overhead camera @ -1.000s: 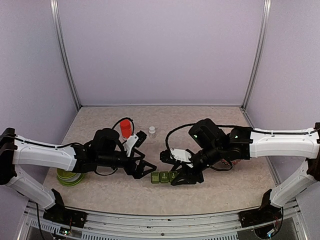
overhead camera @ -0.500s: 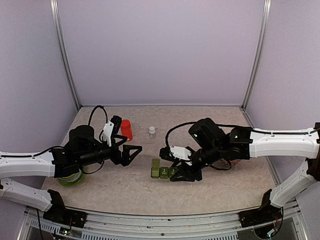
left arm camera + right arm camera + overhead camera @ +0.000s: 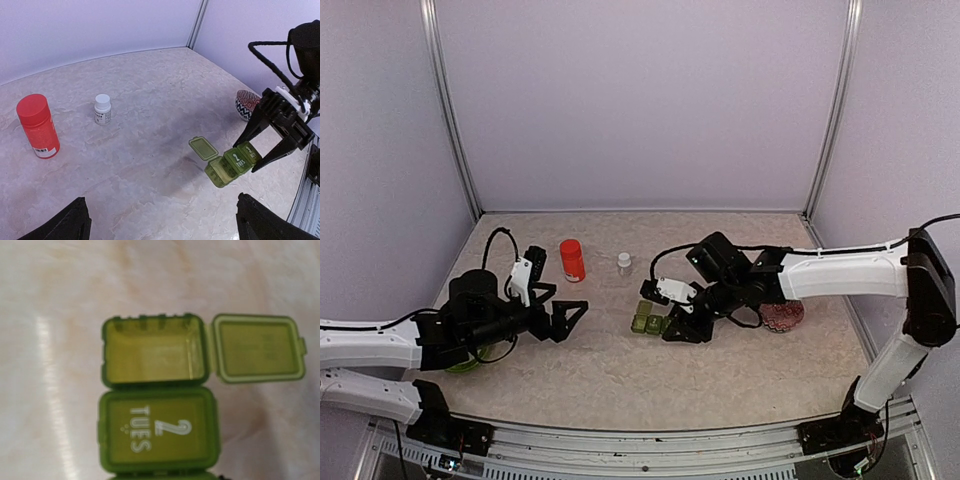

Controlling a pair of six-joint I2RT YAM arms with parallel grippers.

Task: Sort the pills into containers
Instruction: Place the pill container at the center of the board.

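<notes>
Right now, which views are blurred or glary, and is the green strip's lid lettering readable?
Right wrist: soft focus, glare streak on the marbled tabletop, yet the green plastic three-compartment strip reads "2 TUES". Left wrist: sharp. Top external: lettering too small.

Your left arm (image 3: 370, 340), right arm (image 3: 840, 275): white shells, black joints, black wrists. Black cable (image 3: 270, 43) looped over each wrist. Small white block (image 3: 675, 290) near black angular fingers (image 3: 65, 227).

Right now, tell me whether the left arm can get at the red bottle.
Probably yes: the left gripper stands open, the red bottle stands upright close beyond it, and nothing lies between them.
</notes>
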